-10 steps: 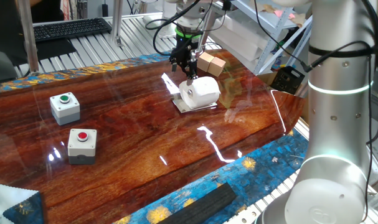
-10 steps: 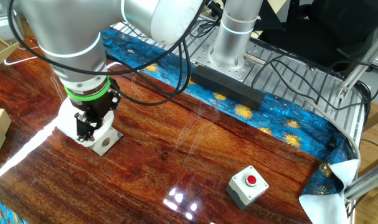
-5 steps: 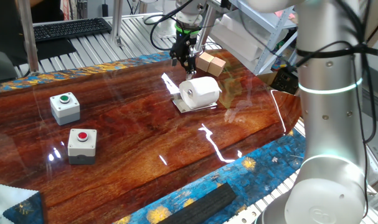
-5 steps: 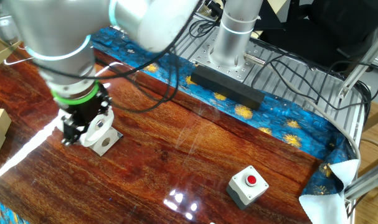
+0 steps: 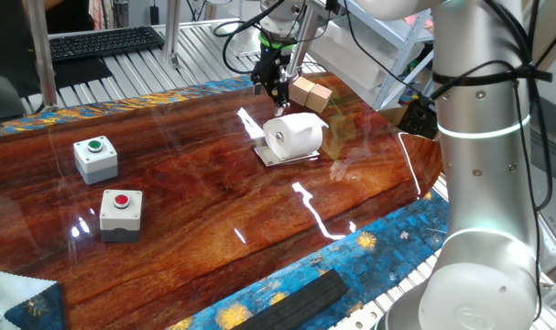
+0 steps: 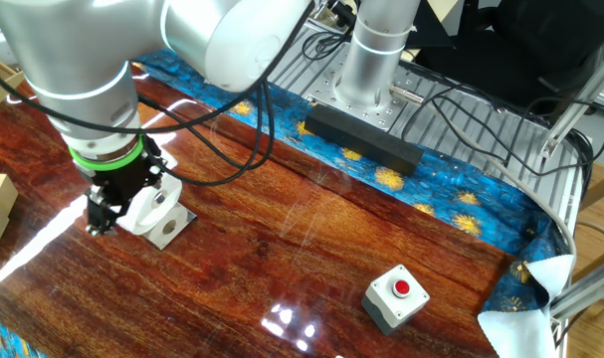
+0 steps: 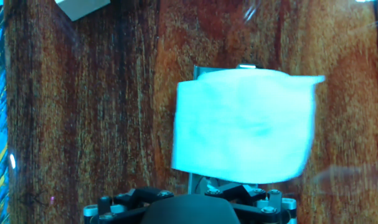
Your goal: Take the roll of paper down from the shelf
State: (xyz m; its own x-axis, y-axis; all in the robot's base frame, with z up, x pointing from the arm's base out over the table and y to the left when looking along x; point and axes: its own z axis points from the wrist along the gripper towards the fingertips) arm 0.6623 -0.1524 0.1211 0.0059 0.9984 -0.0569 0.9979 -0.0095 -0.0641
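- No words, numbers or signs can be read in any view.
- The two button boxes show only plain colored buttons, no letters.

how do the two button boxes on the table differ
The green-button box has a green button on top; the red-button box has a red one. In the one fixed view the green one sits farther back, the red one nearer the camera. Both are small white boxes standing upright on the wooden table, apart from each other.

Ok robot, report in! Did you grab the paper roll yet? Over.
Gripper above and behind the roll, holding nothing; jaws open. Roll of paper lying on the shelf. Tan blocks close behind. Over.
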